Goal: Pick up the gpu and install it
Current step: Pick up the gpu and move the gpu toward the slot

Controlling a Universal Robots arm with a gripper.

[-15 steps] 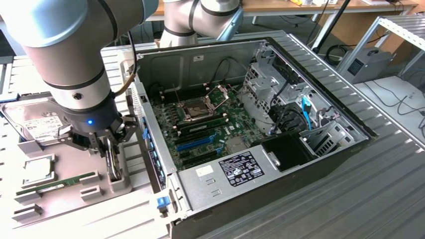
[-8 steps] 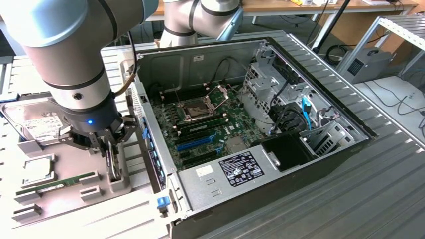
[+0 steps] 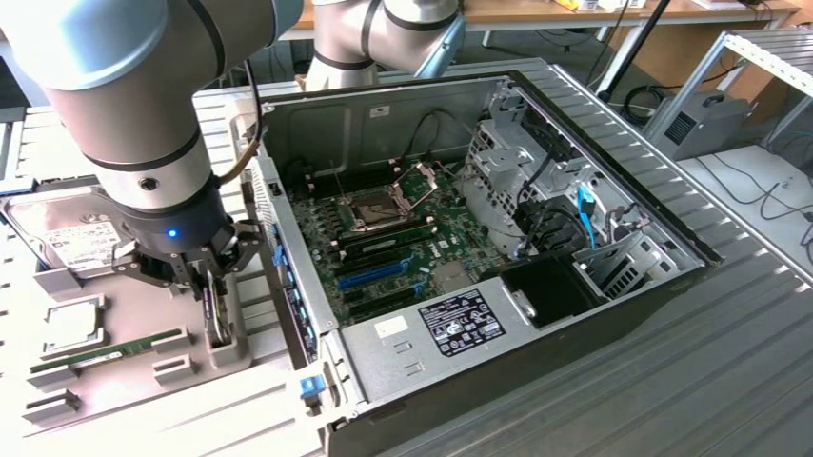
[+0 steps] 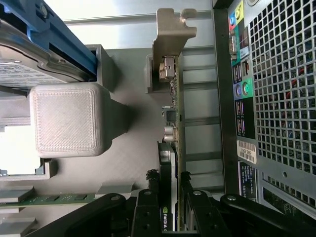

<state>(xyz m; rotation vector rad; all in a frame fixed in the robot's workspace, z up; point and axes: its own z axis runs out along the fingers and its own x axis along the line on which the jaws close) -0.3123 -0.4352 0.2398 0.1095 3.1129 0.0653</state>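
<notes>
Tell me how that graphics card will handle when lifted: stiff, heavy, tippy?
The graphics card looks like a rigid board, so it likely won't flex. Thin and standing on edge in the gray holder, it could tip if released. Its bare components look fragile.

Robotics lab: opened PC case [image 3: 381, 114], robot arm [image 3: 140, 124], aluminium-profile bench [image 3: 711, 381]

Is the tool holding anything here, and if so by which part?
The tool clamps the gpu across its two faces, on the cooler end away from the metal bracket; the card stands on edge in its grey holder.
</notes>
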